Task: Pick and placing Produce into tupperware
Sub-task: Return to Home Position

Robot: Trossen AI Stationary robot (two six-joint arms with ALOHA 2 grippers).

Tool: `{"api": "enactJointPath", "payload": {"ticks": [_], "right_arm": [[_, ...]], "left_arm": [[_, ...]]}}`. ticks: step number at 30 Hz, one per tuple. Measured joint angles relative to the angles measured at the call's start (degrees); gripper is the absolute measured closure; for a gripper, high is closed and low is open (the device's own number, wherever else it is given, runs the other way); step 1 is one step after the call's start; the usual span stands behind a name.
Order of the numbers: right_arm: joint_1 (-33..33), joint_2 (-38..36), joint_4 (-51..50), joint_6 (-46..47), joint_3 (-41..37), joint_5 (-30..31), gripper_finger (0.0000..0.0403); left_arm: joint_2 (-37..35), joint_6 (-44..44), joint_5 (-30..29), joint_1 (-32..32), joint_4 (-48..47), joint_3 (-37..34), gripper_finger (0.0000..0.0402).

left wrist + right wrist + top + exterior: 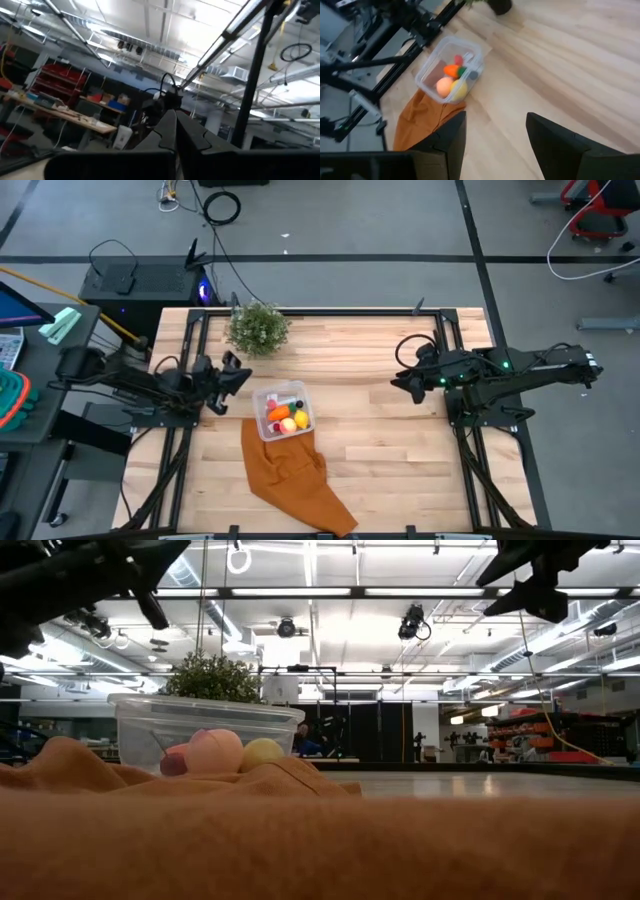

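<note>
Tupperware (283,411) is set near the table (380,450) ctr, front edge touching the rust-orange cloth (295,475). Produce (285,418) is contained inside: carrot (452,70), peach (444,86), lemon (459,89), plus small red pcs. A potted plant (257,328) is placed just behind. L gripper (240,376) is held just left of the box, fingers pressed together. R gripper (400,383) is held well apart to the right, fingers spread.
</note>
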Motion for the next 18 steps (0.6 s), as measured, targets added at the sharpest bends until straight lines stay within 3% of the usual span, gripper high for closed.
{"api": "enactJointPath", "payload": {"ticks": [8,18], "right_arm": [[0.0,0.0,-0.2,0.0,0.0,3.8,0.0229],[0.0,0.0,-0.3,2.8,0.0,3.9,0.0229]], "left_arm": [[-3.6,-0.1,11.2,4.0,-3.4,0.0,0.0387],[-10.9,-9.3,15.7,6.1,-22.7,0.0,0.0395]]}}
